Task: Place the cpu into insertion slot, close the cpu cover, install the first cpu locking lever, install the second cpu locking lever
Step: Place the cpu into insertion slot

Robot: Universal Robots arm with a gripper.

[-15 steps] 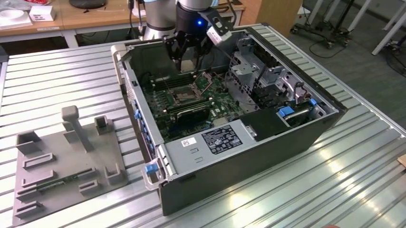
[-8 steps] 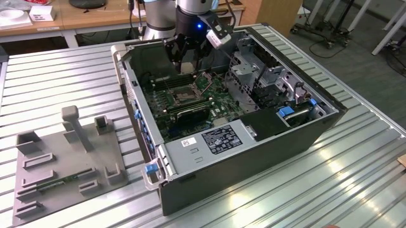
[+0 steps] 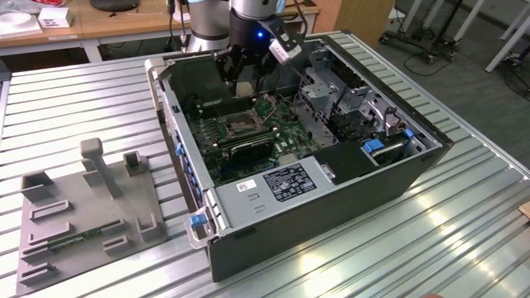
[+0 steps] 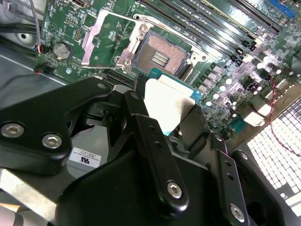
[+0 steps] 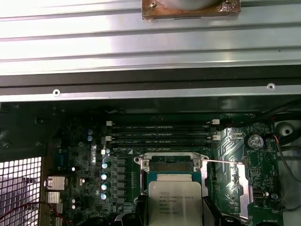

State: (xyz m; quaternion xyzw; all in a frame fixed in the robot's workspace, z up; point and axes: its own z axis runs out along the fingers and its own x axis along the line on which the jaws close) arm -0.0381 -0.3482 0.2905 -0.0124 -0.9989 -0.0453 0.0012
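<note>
Black gripper (image 4: 167, 113): fingers narrowed onto opposite edges of the cpu (image 5: 175, 203), held above the board. The cpu: judged light, stiff, smooth-topped, with a fragile underside; an edge hold suits. The insertion slot (image 3: 234, 127): bare, at six o'clock of the gripper in the exterior view. The cpu cover (image 4: 91, 44) stands open.

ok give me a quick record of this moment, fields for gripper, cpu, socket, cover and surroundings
gripper: black two-finger gripper, shut on the chip
cpu: flat square silver-grey cpu, held between the fingers over the board, not yet seated
insertion slot: small square dark socket with a silver rim, empty, contacts exposed
cpu cover: thin silver metal frame plate, swung open beside the socket
board: green circuit board inside an open black computer case
support: ribbed metal table
</note>
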